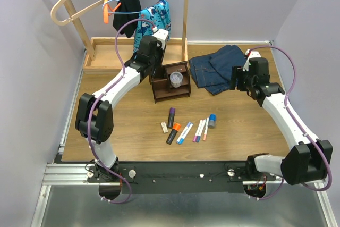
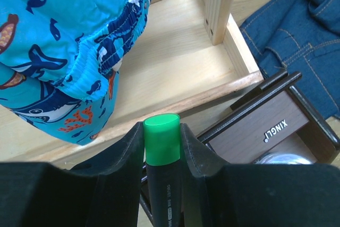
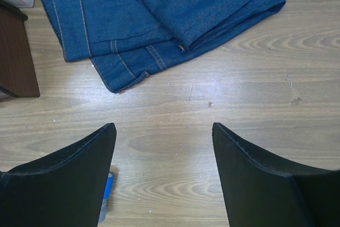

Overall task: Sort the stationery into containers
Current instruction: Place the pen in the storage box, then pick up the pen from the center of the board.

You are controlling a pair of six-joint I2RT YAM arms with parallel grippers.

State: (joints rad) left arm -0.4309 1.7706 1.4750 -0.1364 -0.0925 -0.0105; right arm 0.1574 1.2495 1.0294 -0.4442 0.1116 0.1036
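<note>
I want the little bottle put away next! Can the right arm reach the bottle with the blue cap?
Probably yes. The right gripper is open and holds nothing, and the blue-capped bottle sits on bare table close by, with nothing between them. The thin pens lie right beside it, though.

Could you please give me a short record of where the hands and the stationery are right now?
Left hand: shut on green marker, at the rear edge of the organiser
Right hand: open, empty, above the table near the jeans
In organiser: clear tub
Loose on table: eraser, purple marker, orange marker, thin pens, blue-capped bottle
</note>
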